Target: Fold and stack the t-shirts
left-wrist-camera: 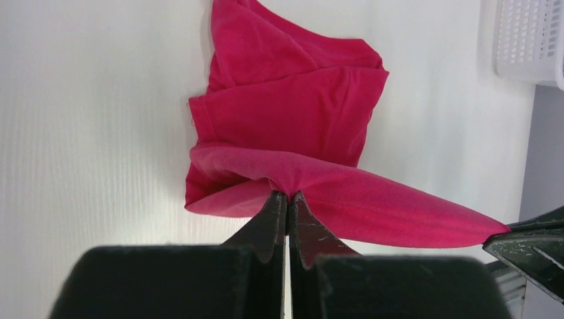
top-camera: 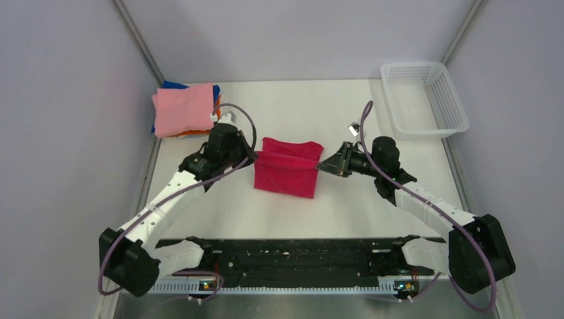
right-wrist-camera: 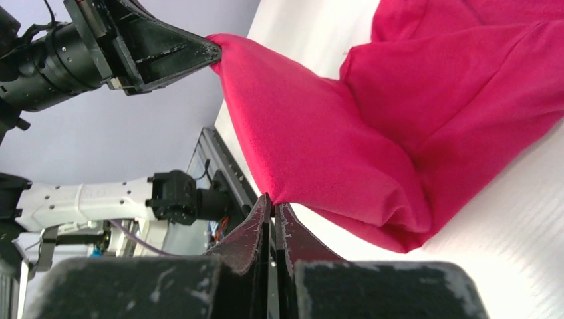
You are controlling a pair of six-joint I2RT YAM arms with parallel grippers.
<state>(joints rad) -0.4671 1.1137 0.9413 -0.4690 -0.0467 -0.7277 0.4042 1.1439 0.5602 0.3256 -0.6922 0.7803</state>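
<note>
The crimson-red t-shirt (top-camera: 287,167) lies part-folded in the middle of the table. My left gripper (top-camera: 253,157) is shut on its left edge, and my right gripper (top-camera: 320,165) is shut on its right edge. Between them the lifted fold is stretched taut above the table, and the rest of the shirt rests on it. The left wrist view shows the cloth (left-wrist-camera: 299,119) pinched at my left gripper (left-wrist-camera: 287,194). The right wrist view shows the cloth (right-wrist-camera: 399,126) pinched at my right gripper (right-wrist-camera: 271,203). A stack of folded shirts, pink (top-camera: 183,108) on top of orange and blue, sits at the back left.
A white plastic mesh basket (top-camera: 423,98) stands at the back right; its corner shows in the left wrist view (left-wrist-camera: 529,40). Grey walls close in the table on the left, right and back. The black rail with the arm bases runs along the near edge (top-camera: 292,256).
</note>
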